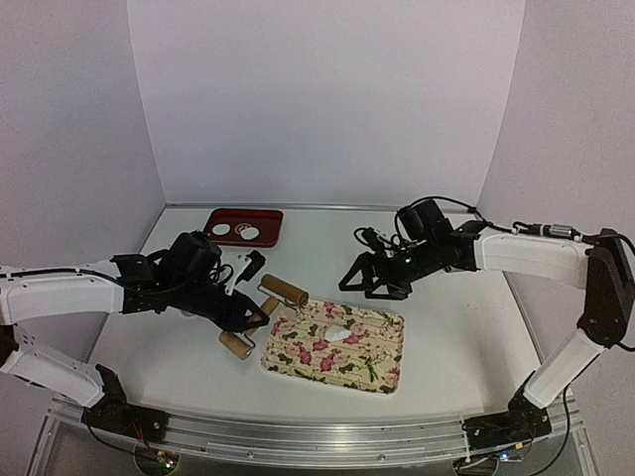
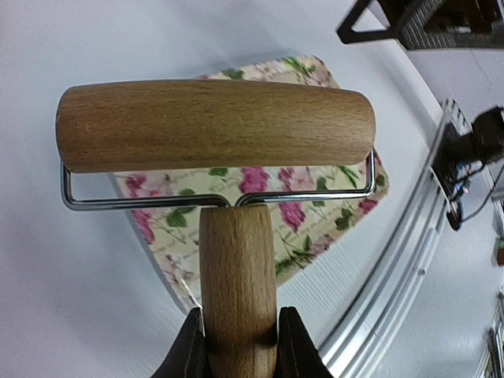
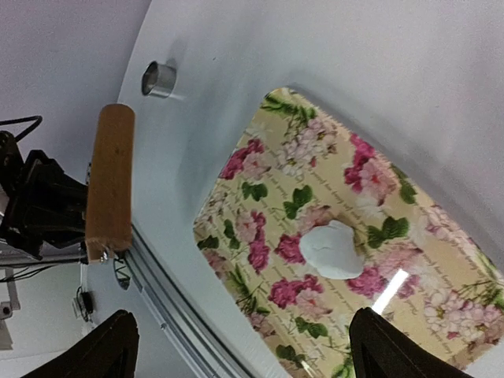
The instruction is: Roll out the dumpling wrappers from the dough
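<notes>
Landmark: mat (image 1: 334, 347), flat on the worktop (image 1: 446, 317).

- Dough lump (image 1: 340, 332): on the mat, near its middle, slightly toward the far edge.
- Rolling pin (image 1: 283, 290): just beside the mat's far-left corner. Its handle runs leftward away from the mat into the left gripper (image 1: 250, 311), which sits left of the mat.
- Ring cutter (image 3: 160, 79): on the worktop left of the mat, past the rolling pin and apart from it.
- Tray (image 1: 273, 223): well behind the mat and to its left.
- Dumpling wrappers: two in the tray, side by side, one (image 1: 222, 230) left of the other (image 1: 250, 234).
- Right gripper (image 1: 375, 286): behind the mat's far edge, above the worktop.
</notes>
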Controlling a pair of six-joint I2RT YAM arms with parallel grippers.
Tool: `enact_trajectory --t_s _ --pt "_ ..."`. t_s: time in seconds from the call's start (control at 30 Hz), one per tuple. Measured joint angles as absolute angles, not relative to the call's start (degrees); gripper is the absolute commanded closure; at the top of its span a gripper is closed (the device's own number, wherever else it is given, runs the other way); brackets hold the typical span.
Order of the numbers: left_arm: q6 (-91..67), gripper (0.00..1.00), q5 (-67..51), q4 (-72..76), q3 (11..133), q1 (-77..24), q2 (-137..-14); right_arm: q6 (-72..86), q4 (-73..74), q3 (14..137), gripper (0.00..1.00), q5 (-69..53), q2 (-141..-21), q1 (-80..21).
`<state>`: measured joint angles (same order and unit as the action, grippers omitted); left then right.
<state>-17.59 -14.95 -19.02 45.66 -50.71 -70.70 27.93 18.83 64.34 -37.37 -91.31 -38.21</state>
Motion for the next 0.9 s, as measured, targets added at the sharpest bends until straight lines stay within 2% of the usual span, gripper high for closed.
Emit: enact_trajectory --t_s 0.23,0.73,0.8,0.9 --pt "-13.9 1.0 -19.3 -21.8 49.9 -56.8 -74.4 30.1 19.2 66.2 0.15 -50.6 -95.3 -39.9" --pt "-5.7 1.0 -19.6 -25.7 58.9 -62.8 -82.6 39.8 15.2 66.5 0.48 -65.5 -100.0 -45.0" --pt "-4.9 1.0 -19.0 -25.6 59.2 -62.8 -82.7 41.6 13.9 66.5 0.61 -65.9 -100.0 -45.2" --pt "-4.3 0.98 -18.1 -25.6 59.8 -62.8 -82.7 43.8 12.2 66.4 0.87 -65.9 -100.0 -45.3"
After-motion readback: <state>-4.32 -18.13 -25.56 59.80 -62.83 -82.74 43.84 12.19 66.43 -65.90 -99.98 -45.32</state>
